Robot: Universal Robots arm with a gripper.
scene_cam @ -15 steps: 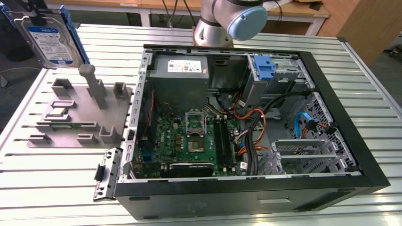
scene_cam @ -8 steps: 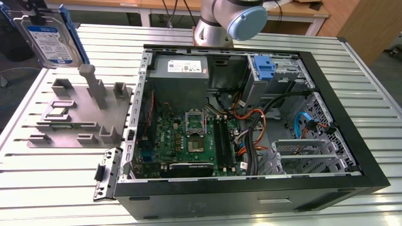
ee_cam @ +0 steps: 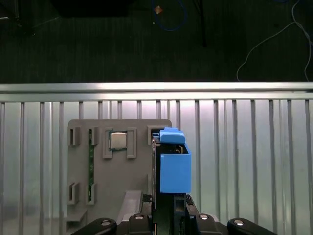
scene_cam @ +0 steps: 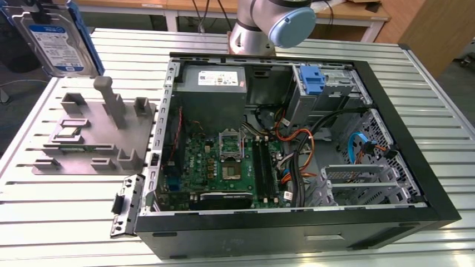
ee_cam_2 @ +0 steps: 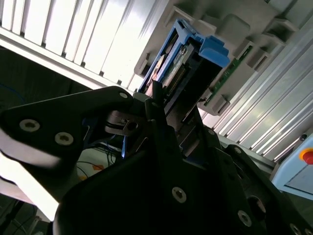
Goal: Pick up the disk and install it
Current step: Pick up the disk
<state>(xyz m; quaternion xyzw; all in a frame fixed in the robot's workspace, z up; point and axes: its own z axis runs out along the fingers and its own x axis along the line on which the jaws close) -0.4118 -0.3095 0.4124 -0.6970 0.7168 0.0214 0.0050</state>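
The disk (scene_cam: 55, 41), a silver drive with a blue-and-white label in a blue carrier frame, hangs upright in the air at the exterior view's far upper left, above the grey fixture plate (scene_cam: 89, 139). My gripper (scene_cam: 43, 10) holds it from above, shut on its upper end. The first wrist view sees the disk (ee_cam: 172, 164) edge-on, sticking out from my gripper (ee_cam: 168, 203) over the plate (ee_cam: 117, 181). In the second wrist view the disk (ee_cam_2: 190, 58) sits clamped between the black fingers (ee_cam_2: 156, 100).
An open computer case (scene_cam: 415, 183) lies on the slatted metal table (scene_cam: 67, 222), with the motherboard (scene_cam: 226, 167), a grey power-supply box (scene_cam: 213, 80) and a bare blue bracket (scene_cam: 313, 80) in the drive bay. The fixture plate has upright posts (scene_cam: 111, 100), a chip (ee_cam: 118, 140) and a green strip (ee_cam: 91, 159).
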